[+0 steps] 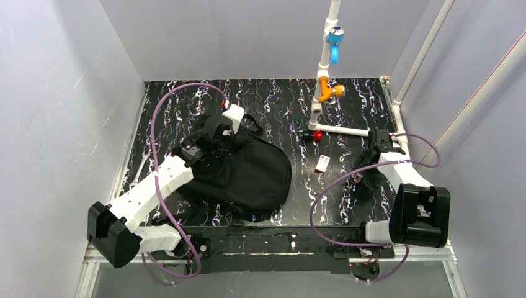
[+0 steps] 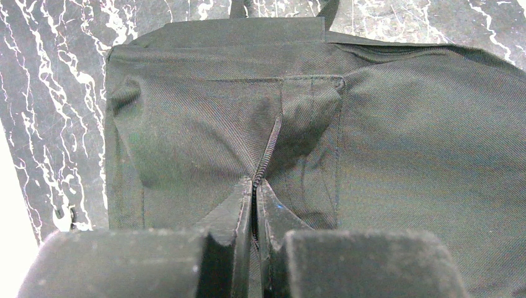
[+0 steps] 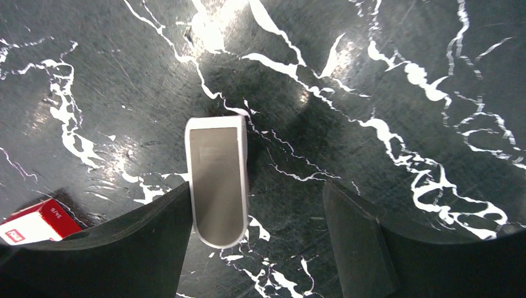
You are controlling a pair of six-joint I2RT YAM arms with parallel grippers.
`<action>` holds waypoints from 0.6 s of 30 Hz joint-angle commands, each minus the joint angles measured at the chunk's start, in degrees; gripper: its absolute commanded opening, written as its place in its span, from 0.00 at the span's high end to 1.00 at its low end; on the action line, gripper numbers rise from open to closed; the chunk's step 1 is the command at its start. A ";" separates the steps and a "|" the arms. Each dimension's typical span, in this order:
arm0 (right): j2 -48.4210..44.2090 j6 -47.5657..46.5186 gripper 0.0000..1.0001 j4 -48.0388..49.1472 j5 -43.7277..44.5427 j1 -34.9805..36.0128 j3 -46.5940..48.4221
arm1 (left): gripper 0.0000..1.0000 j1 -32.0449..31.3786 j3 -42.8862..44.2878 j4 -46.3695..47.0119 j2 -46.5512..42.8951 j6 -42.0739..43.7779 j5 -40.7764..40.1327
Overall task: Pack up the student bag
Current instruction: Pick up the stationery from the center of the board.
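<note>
The student bag (image 1: pixel 254 177), a large black backpack, lies on the marbled table left of centre. My left gripper (image 1: pixel 215 131) is at its far end. In the left wrist view this gripper (image 2: pixel 254 186) is shut, pinching the bag's (image 2: pixel 403 136) zipper ridge (image 2: pixel 270 144) between its fingertips. My right gripper (image 1: pixel 377 146) hovers at the right, near the pipe. Seen from the right wrist, it (image 3: pixel 255 189) stands open over a small flat grey piece with a rounded end (image 3: pixel 217 180). That piece lies on the table beside the left finger (image 3: pixel 155 242), with a wide gap to the other finger.
A small red and white box (image 1: pixel 322 164) lies on the table between the bag and my right arm, and shows at the lower left of the right wrist view (image 3: pixel 34 222). A white pipe frame (image 1: pixel 322 68) with a blue valve (image 1: pixel 335 37), orange fitting (image 1: pixel 329 92) and red cap (image 1: pixel 316 135) stands at the back right. Grey walls enclose the table.
</note>
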 commanded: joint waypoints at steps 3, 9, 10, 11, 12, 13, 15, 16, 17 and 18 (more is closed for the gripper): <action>0.44 -0.22 0.23 7.04 -2.69 -0.41 -1.82 | 1.00 -0.62 1.25 2.51 -0.87 -0.73 1.88; 0.43 -2.27 0.40 8.76 -0.59 -0.44 -2.34 | 1.00 -0.58 1.42 2.55 -0.53 -0.79 2.24; 0.48 -2.96 0.40 9.16 -0.13 -0.45 -2.35 | 1.00 -0.61 1.42 2.53 -0.44 -0.81 2.25; 0.77 -3.70 0.40 9.61 0.09 -0.40 -2.34 | 1.00 -0.55 1.41 2.43 -0.39 -0.82 2.25; 1.04 -4.70 0.40 9.83 0.11 -0.46 -2.13 | 1.00 -0.59 1.37 2.42 -0.36 -0.87 2.18; 1.45 -5.53 0.40 10.08 0.12 -0.46 -1.91 | 1.00 -0.57 1.35 2.48 -0.43 -0.87 2.10; 2.07 -6.39 0.46 10.44 -0.07 -0.41 -1.47 | 1.00 -0.61 1.25 2.59 -0.29 -0.90 2.08; 2.38 -6.75 0.50 10.57 -0.49 -0.44 -1.29 | 1.00 -0.61 1.25 2.55 -0.17 -0.90 2.08; 2.67 -7.04 0.56 10.65 -1.03 -0.44 -1.08 | 1.00 -0.62 1.25 2.51 0.08 -0.90 2.08; 2.79 -7.11 0.60 10.80 -1.44 -0.44 -1.12 | 1.00 -0.61 1.25 2.50 0.30 -0.90 2.08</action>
